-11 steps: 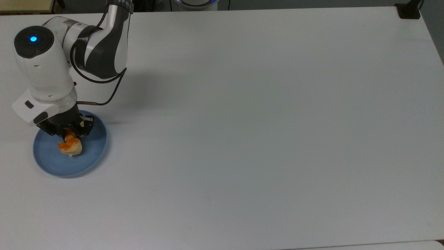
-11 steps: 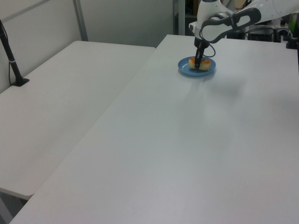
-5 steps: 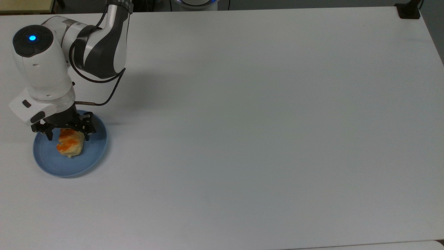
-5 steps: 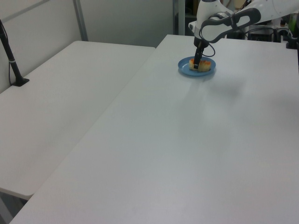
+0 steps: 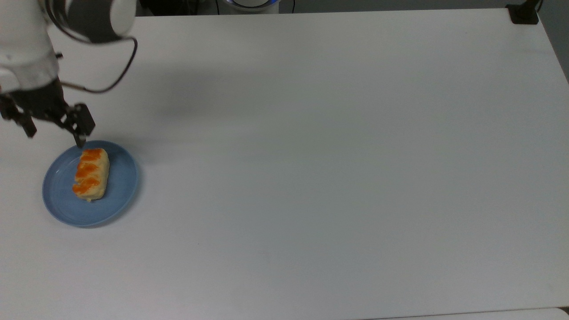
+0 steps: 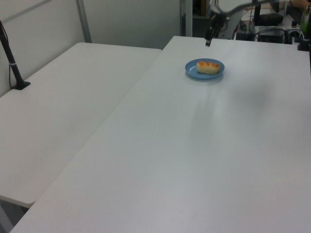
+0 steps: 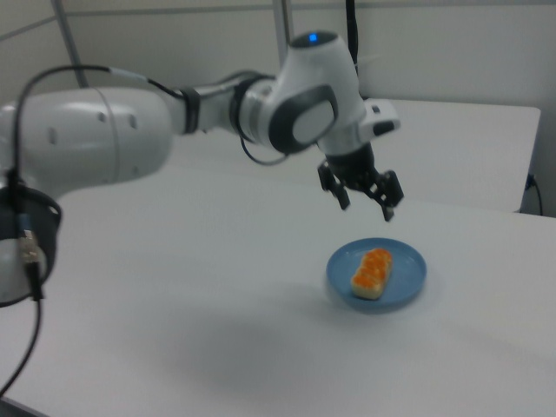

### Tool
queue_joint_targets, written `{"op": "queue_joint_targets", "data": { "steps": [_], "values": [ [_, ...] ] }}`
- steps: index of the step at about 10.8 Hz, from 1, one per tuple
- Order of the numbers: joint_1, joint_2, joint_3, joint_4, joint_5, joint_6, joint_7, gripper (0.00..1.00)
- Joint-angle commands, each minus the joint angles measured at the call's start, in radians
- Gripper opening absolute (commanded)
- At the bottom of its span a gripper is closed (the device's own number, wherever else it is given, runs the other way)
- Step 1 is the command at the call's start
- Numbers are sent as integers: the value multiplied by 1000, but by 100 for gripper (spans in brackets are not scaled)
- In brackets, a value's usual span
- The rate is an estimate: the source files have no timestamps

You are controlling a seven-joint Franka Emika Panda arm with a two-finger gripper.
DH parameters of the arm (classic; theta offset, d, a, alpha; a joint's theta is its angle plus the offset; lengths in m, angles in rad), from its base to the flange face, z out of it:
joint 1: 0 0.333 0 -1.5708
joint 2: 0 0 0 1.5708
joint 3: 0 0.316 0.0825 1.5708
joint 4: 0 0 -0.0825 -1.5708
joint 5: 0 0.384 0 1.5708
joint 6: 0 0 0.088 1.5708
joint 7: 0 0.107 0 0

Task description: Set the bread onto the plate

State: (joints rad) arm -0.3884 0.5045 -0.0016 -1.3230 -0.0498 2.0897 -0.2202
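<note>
The bread (image 5: 90, 173) lies flat on the light-blue plate (image 5: 120, 186), its three orange lumps facing up. It also shows on the plate (image 6: 194, 73) in the left view as the bread (image 6: 208, 67), and in the right view as the bread (image 7: 372, 273) on the plate (image 7: 404, 280). My gripper (image 5: 55, 133) hangs open and empty in the air above the plate's far edge, fingers pointing down and well apart. In the right view the gripper (image 7: 365, 201) is clear of the bread, a good way above it.
The white table (image 5: 311, 155) stretches wide to the top view's right of the plate. A second white table (image 6: 63, 111) adjoins it on the left view's left, with a black post (image 6: 12, 60) clamped at its edge. A black clamp (image 5: 523, 13) sits at the top view's far right corner.
The gripper has let go of the bread and risen off the plate, moving up and away. The bread now lies free on the plate.
</note>
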Motion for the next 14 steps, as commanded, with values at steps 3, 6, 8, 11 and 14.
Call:
{"op": "queue_joint_targets", "data": {
  "steps": [3,6,8,11,14],
  "values": [
    [-9,-363,-9,-93,175,-389,111,100],
    [112,-490,-73,-142,179,-540,272,100],
    [283,-541,-174,-202,179,-545,376,100],
    [384,-549,-228,-216,162,-531,330,100],
    [385,-528,-218,-249,113,-403,121,100]
  ]
}}
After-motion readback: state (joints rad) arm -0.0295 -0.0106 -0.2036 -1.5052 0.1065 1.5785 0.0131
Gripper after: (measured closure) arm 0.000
